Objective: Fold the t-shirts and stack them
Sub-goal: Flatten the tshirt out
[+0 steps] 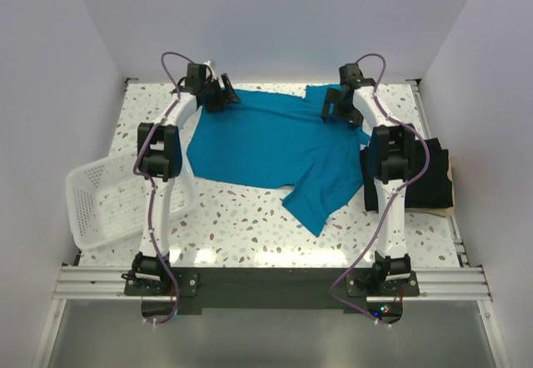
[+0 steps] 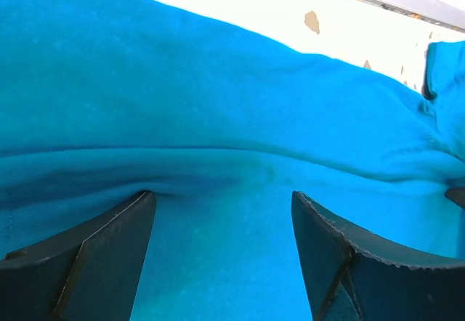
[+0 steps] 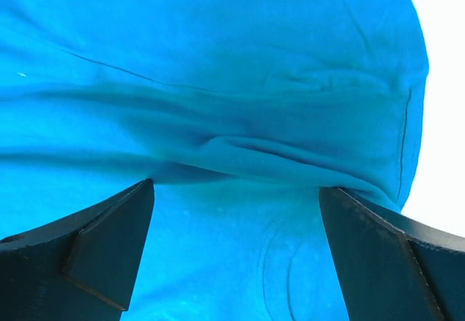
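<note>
Both arms are reaching out to the far side of the table [image 1: 250,226], and the teal shirt [image 1: 275,147] lies spread across the middle, rumpled rather than flat, with one part trailing toward the near edge. The left gripper [image 1: 215,95] sits at the shirt's far left edge and the right gripper [image 1: 331,108] at its far right. Both wrist cameras show the same thing: dark fingers spread wide apart and pressed down at the cloth, with a soft ridge of teal fabric bunched across the gap. Nothing is pinched yet, so both pairs of jaws stand released. The black shirt [image 1: 433,181] lies folded at the right side of the table, partly hidden behind the right arm, and the white basket [image 1: 83,210] sits tilted off to the left, up against the teal shirt's edge. This looks like the opening of the teal shirt's fold, the two-handed pick along the far edge, with the task well along and a folded stack at the right. The next move calls for both jaws to close on that ridge together and catch enough fabric that it does not slip. Then comes an even lift, so the cloth rises level before it is drawn toward the near side.
</note>
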